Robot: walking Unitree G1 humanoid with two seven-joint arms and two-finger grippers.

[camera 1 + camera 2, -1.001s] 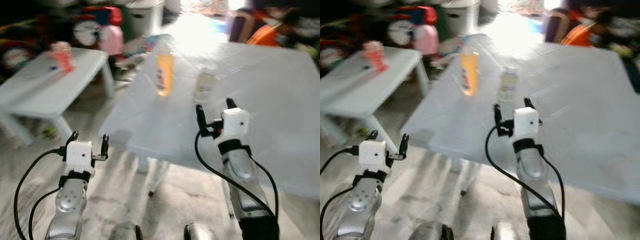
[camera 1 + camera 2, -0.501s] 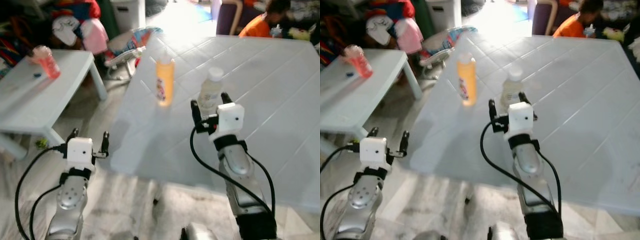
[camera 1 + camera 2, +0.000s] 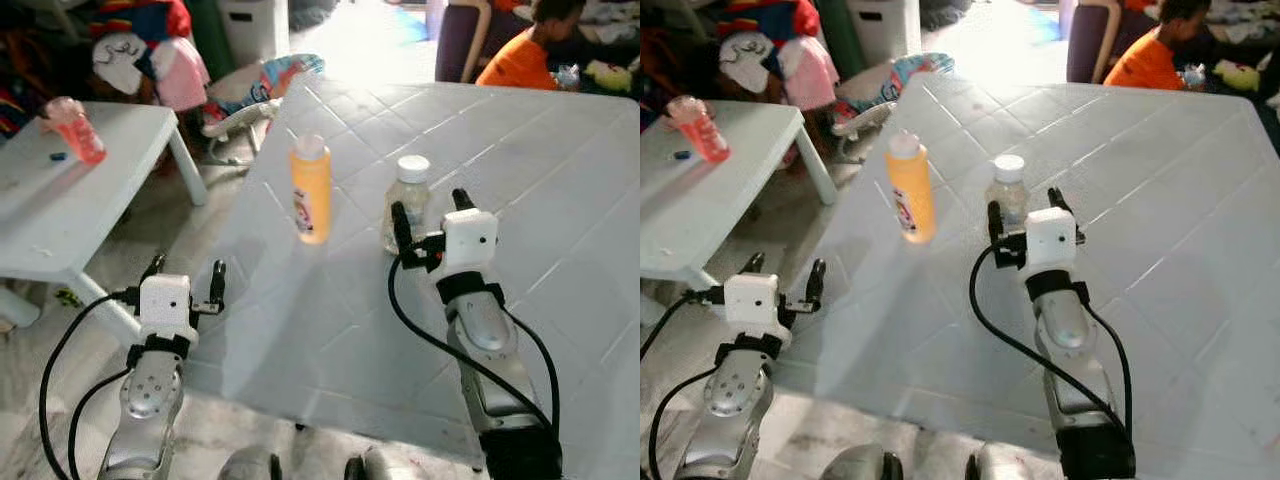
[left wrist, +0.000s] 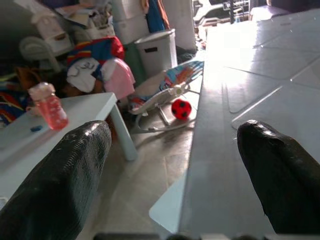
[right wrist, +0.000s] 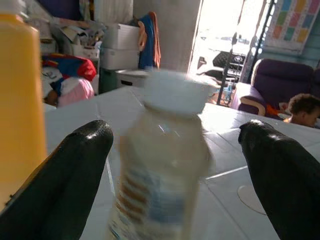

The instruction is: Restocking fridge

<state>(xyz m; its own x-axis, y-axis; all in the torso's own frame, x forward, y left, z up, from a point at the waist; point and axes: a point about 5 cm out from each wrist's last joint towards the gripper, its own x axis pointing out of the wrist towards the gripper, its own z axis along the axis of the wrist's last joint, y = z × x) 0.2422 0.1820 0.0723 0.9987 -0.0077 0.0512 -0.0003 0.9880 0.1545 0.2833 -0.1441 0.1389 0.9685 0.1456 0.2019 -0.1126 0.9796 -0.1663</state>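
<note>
— Over the white tiled table [image 3: 560, 160], what is the right gripper [image 3: 432, 212] doing?
— Its two black fingers [image 5: 75, 165] are spread wide, one on each side of the pale bottle with a white cap [image 3: 407, 203]. The bottle stands upright just ahead of the fingertips; the wrist view shows it between them, but not pinched, and I cannot tell if either finger touches it.

— And the other bottle?
— The orange bottle with a white cap [image 3: 311, 190] stands upright on the same table, near the pale one, on the robot's left of it and apart from it.

— Where is the left gripper [image 3: 184, 280]?
— Low, at the table's near left edge, fingers parted and holding nothing. Its wrist view looks along the table's side toward a low white side table [image 3: 110, 190].

— What sits on that?
— A red drinking cup with a lid [image 3: 75, 129]. Behind it lie a heap of clothes [image 3: 160, 60] and a baby bouncer [image 3: 262, 84], with a red ball [image 4: 181, 108] on the floor by it.

— Anyone around?
— A person in an orange shirt [image 3: 520, 55] sits beyond the table's far edge.
</note>
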